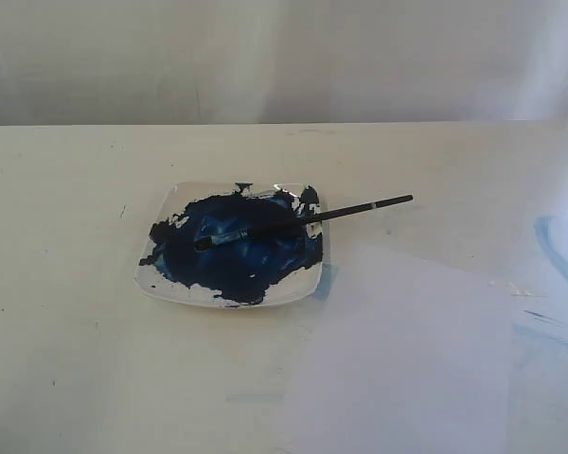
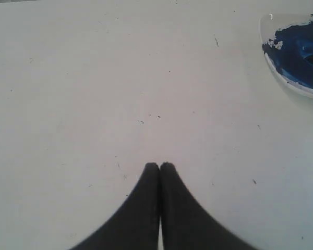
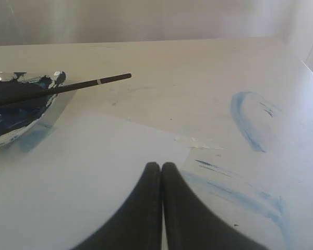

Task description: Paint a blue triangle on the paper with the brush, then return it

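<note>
The left pincer and right pincer are closed, holding nothing. The brush lies across the plate, beside the paper.

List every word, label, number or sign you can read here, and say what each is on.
None: there is no readable text in any view.
The plate, the brush, the paper and the table carry no writing.
The blue streaks on the table are paint smears, not letters.
</note>
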`<action>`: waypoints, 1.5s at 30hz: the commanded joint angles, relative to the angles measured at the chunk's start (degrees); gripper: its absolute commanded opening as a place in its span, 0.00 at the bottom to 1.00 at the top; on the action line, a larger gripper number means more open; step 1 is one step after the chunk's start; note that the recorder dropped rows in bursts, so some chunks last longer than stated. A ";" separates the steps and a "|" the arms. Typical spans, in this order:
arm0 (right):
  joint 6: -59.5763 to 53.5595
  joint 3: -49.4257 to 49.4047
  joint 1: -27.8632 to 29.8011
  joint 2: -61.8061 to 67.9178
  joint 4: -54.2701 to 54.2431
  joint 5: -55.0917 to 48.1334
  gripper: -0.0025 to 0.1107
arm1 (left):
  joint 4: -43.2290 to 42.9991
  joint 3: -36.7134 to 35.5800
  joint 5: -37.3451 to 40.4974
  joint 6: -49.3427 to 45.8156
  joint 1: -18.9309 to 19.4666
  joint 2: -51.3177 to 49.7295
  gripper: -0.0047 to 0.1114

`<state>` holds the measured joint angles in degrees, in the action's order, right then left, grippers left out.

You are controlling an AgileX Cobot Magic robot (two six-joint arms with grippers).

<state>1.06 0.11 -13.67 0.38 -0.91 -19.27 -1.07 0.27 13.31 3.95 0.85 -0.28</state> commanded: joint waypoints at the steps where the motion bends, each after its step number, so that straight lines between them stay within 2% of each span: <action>1: 0.23 -0.11 0.04 -0.38 0.51 -0.02 0.02 | 0.12 -0.27 0.09 0.07 -0.28 0.28 0.04; 30: -1.06 -0.11 0.04 -0.38 0.91 -0.20 0.02 | 0.12 -0.27 0.09 0.07 -0.28 0.28 0.04; 32: -1.06 -0.11 0.04 -0.38 0.91 3.04 0.02 | 0.12 -0.27 0.09 0.07 -0.28 0.28 0.04; 40: -1.06 -0.11 0.04 -0.38 0.91 27.31 0.02 | 0.12 -0.27 0.09 0.07 -0.28 0.28 0.04; 45: -1.06 -0.11 0.04 -0.38 0.91 29.67 0.02 | 0.12 -0.27 0.09 0.07 -0.28 0.28 0.04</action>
<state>0.46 0.11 -13.67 0.38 0.00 8.54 -1.07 0.27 13.31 3.95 0.85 -0.28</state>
